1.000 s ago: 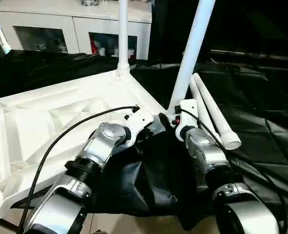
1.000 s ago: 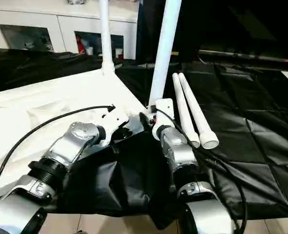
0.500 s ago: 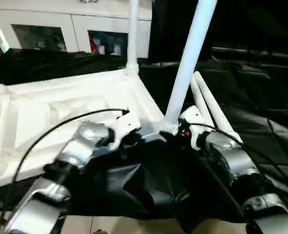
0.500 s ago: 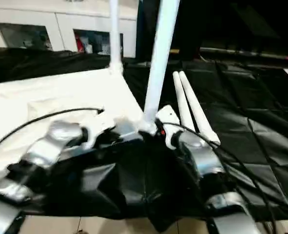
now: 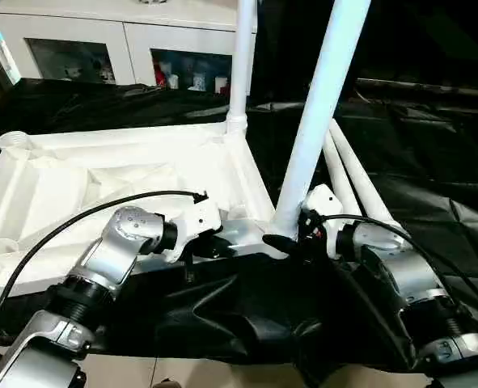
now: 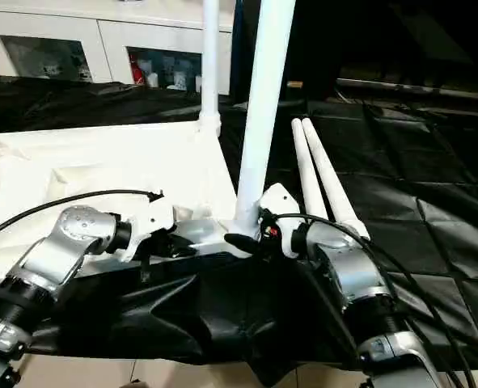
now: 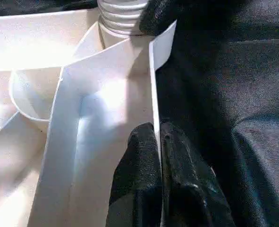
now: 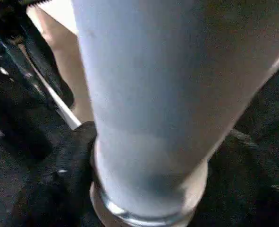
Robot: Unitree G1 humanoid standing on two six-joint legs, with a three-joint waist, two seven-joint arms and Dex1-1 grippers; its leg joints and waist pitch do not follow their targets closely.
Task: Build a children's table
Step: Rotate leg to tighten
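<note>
The table top (image 5: 101,186) lies underside up at the scene's centre-left on the cloth-covered worktop (image 5: 433,186). One leg (image 5: 240,73) stands in its corner socket at 12 o'clock; another leg (image 5: 319,121) stands in the near corner at 1 o'clock. Two loose legs (image 5: 348,174) lie side by side on the worktop just right of that corner. A cabinet (image 5: 101,48) stands behind, at 11 o'clock.
</note>
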